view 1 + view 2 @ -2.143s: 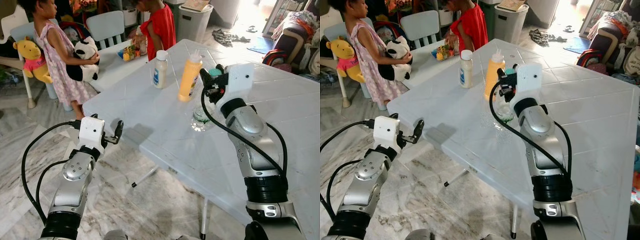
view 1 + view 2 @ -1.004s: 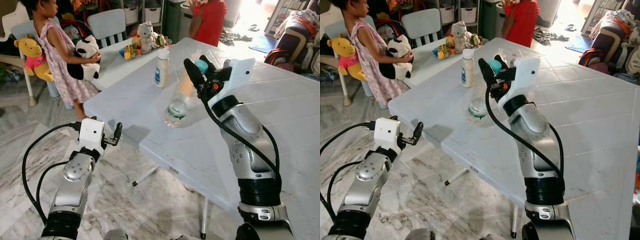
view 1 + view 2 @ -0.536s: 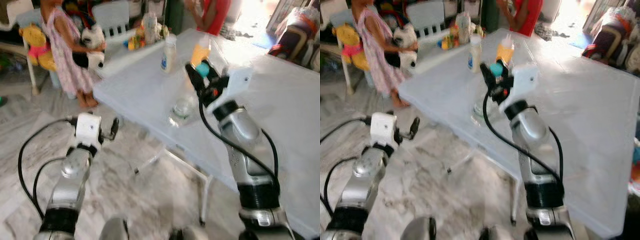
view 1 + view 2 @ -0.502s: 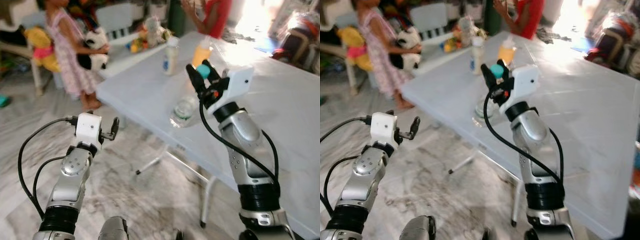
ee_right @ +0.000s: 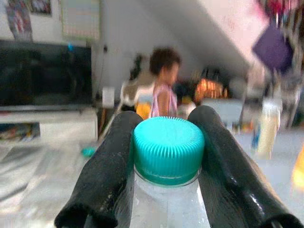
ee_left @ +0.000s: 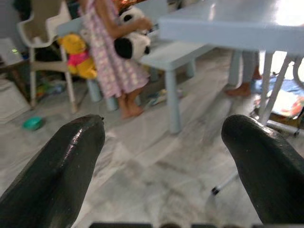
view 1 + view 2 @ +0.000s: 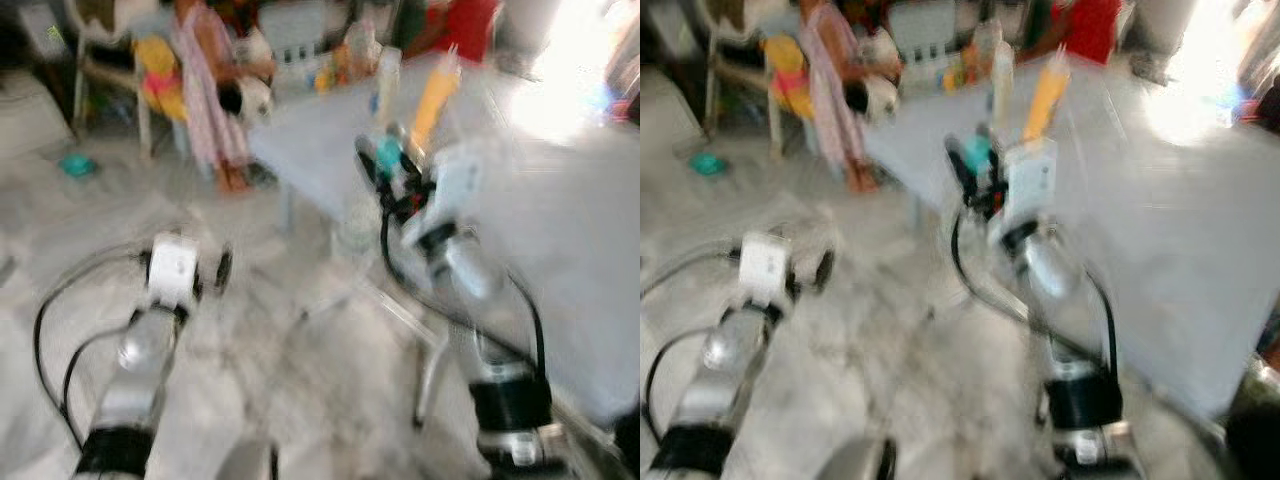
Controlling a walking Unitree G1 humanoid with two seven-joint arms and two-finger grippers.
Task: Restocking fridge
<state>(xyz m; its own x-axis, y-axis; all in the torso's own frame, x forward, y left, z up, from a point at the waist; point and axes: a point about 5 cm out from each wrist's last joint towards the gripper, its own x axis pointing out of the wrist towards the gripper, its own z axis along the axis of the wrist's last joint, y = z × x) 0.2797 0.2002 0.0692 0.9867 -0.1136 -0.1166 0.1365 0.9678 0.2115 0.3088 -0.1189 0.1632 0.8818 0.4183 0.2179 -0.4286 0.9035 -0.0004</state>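
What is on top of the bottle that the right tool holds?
A teal cap tops the bottle, between the right tool's fingers. The bottle's lower part is hidden.

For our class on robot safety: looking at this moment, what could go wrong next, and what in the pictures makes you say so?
1. The right gripper pinches the water bottle just under its teal cap, so the hanging bottle might slip or swing.
2. The head views are blurred, so the robot may be turning; a person stands near the table and could be bumped.
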